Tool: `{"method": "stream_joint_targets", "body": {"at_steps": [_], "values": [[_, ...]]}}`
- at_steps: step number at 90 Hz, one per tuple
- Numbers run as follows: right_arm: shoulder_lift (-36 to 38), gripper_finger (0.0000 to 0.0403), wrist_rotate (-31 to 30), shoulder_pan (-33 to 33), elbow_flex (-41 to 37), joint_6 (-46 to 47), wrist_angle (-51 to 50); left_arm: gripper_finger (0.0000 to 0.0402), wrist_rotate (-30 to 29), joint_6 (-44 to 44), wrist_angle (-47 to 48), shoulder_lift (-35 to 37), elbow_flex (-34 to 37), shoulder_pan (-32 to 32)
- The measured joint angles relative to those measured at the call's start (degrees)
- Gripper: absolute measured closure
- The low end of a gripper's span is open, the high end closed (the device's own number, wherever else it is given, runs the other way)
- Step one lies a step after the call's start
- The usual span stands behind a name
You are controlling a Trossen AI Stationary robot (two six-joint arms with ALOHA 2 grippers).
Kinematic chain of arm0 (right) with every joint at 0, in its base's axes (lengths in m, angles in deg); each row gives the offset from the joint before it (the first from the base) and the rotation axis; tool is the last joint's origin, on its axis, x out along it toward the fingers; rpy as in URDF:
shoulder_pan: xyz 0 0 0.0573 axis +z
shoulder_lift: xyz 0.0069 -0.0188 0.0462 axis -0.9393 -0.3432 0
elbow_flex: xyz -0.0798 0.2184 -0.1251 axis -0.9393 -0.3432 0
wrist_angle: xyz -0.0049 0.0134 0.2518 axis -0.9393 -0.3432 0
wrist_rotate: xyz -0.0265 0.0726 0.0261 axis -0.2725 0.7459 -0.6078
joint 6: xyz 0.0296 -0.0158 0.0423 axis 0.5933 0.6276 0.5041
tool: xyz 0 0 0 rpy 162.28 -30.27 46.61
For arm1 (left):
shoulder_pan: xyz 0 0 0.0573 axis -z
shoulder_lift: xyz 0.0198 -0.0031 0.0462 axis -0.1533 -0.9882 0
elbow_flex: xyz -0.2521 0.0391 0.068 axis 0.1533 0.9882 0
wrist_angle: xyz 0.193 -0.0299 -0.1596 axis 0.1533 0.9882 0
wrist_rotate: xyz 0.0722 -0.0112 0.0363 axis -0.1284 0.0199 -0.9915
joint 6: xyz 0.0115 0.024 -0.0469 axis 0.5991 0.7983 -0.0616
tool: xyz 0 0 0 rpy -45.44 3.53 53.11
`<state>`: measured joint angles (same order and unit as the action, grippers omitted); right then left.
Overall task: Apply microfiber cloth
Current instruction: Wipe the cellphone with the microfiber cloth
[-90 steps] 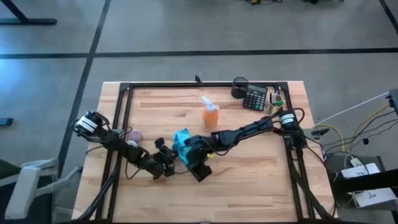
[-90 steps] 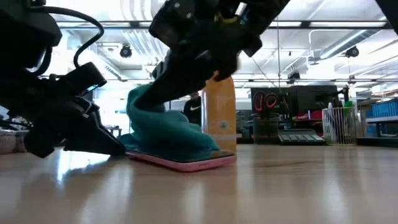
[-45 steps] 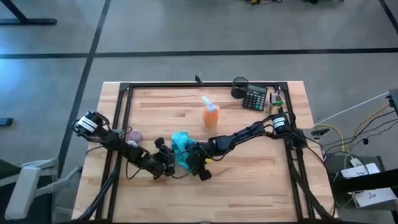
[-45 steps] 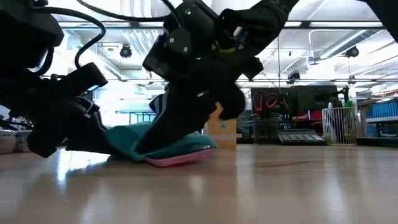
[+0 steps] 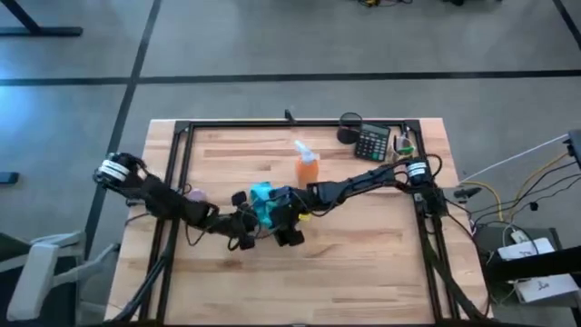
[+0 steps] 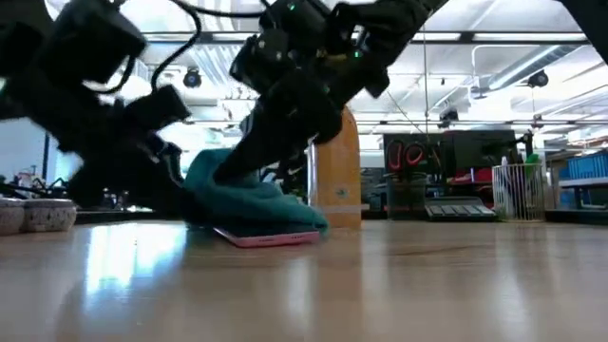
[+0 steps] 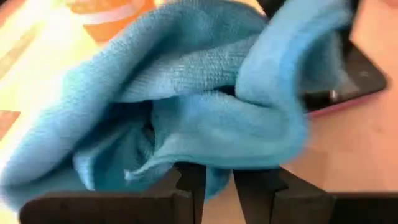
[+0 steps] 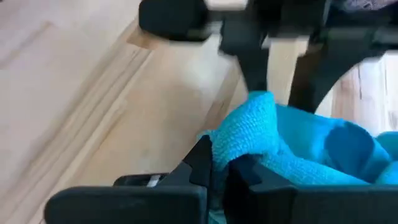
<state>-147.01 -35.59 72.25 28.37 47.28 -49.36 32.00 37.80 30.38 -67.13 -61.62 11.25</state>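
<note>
Microfiber cloth (image 5: 262,202) bunched on phone (image 6: 271,237) (pink-edged), pinched by right gripper (image 5: 275,207)

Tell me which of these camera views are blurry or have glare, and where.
Low view: the left arm is smeared by motion, the ceiling lights behind are blown out, and the table shows a sheen. Left wrist view: the microfiber cloth is soft, out of focus. Right wrist view: the far arm is blurred, while the cloth in the right hand is crisper. High view: even light.
</note>
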Motion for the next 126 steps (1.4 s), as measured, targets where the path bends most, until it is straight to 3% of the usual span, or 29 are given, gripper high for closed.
{"method": "stream_joint_targets", "body": {"at_steps": [15,30,51,69,86,103,126], "values": [[-0.02,0.0403,3.29,-0.41,-0.23,0.11,-2.48,0.0342,-0.35,3.96,12.28,13.55,0.33,-3.99],[-0.91,0.0403,4.87,-0.27,-0.78,-0.12,-3.76,0.0342,0.66,11.02,10.22,16.25,1.99,-12.82],[-2.09,0.0403,6.06,0.16,-1.01,0.53,-3.0,0.0342,15.87,16.36,-15.25,2.17,5.26,-23.13],[-5.23,0.0403,5.89,0.07,-1.05,2.01,2.12,0.0342,18.4,13.79,-19.81,-10.93,3.1,-23.72],[-5.3,0.0403,-2.72,-1.37,-1.02,1.75,4.07,0.0342,24.46,10.48,-28.04,-19.91,2.32,-23.72],[-5.3,0.0403,-5.51,-4.34,-1.2,2.67,4.77,0.0342,30.72,9.09,-32.89,-22.72,2.32,-23.7],[-5.25,0.0403,-9.46,-6.03,-1.57,3.15,6.95,0.0343,31.6,8.78,-31.63,-20.86,2.55,-23.7]]}}
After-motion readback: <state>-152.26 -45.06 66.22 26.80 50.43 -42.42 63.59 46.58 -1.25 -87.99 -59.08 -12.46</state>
